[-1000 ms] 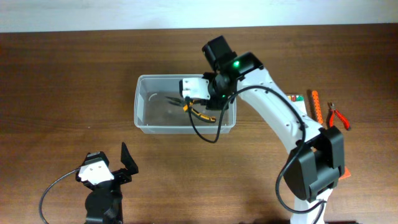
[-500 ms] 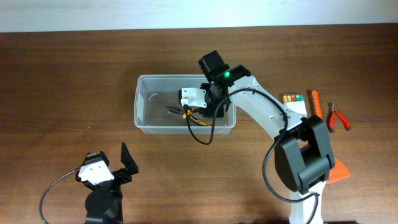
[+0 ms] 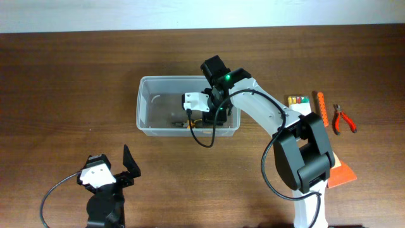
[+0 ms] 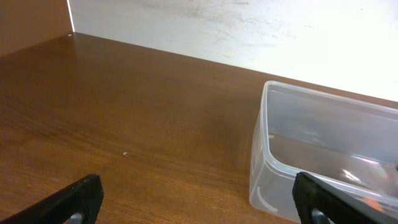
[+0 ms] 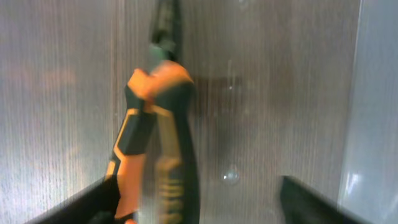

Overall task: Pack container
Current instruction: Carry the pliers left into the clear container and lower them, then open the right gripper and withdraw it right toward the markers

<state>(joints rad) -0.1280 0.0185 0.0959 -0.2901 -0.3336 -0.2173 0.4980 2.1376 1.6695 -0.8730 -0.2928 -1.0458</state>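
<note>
The container (image 3: 171,78), a clear plastic tub, stands on the wooden table at the middle; in the left wrist view the container (image 4: 329,98) lies ahead to the right. My right gripper (image 3: 202,116) reaches down inside it. In the right wrist view my right gripper (image 5: 196,202) is open, its jaws wide apart. Orange-and-black pliers (image 5: 158,124) show blurred over the tub floor near the left finger, with a clear gap to the right finger. From overhead the pliers (image 3: 182,121) sit by the tub's front wall. My left gripper (image 3: 118,166) rests open at the table's front left, and the left gripper (image 4: 199,199) holds nothing.
Right of the tub lie a small box of coloured pieces (image 3: 297,100), a long orange tool (image 3: 322,107) and red-handled pliers (image 3: 343,119). An orange object (image 3: 338,174) shows beside the right arm's base. A pale wall borders the table's far edge.
My right gripper has gone from shut on the pliers to open, letting them go inside the tub; the arm sank lower and slightly left. The left arm has not moved.
</note>
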